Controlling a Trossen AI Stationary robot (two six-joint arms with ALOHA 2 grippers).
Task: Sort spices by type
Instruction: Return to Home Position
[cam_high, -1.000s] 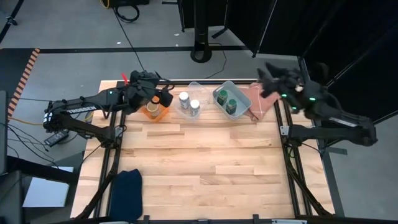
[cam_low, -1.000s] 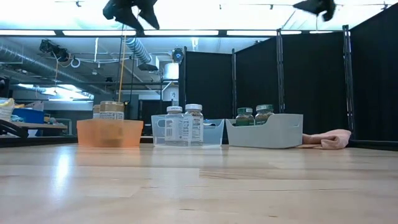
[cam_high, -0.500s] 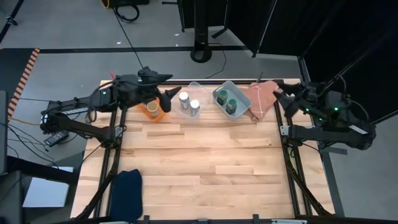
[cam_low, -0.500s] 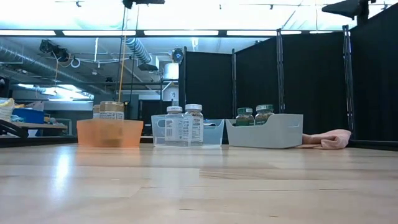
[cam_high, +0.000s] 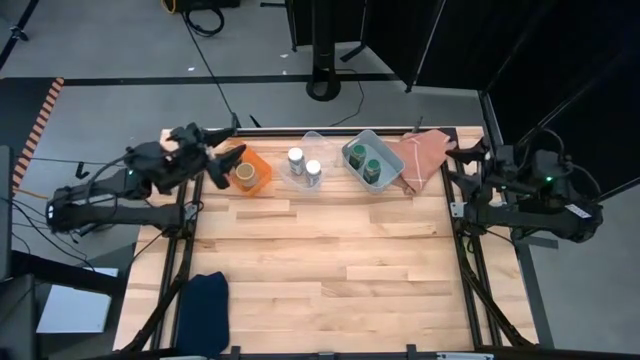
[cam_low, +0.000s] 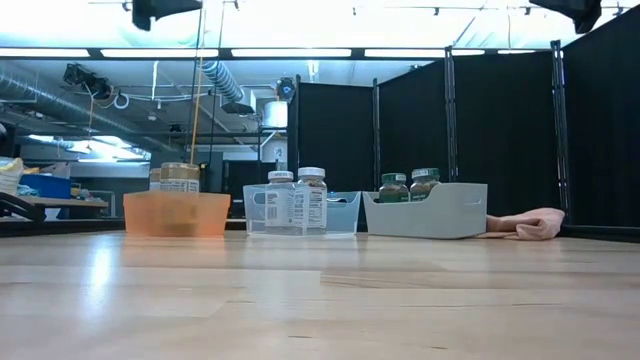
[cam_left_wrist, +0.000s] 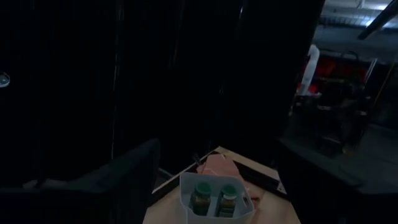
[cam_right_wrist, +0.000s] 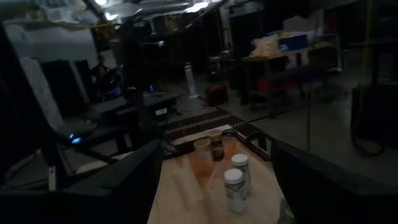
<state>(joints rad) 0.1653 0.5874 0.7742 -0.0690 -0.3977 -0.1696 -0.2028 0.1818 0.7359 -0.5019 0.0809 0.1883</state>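
Over the table, left claw and right claw seem spread, empty.

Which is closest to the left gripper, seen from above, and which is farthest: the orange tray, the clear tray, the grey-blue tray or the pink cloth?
1. Orange tray, right beside the left gripper, at the row's left end.
2. Clear tray, middle of the row.
3. Grey-blue tray, right of the middle.
4. Pink cloth, far right corner.
The right gripper is at the table's right edge.
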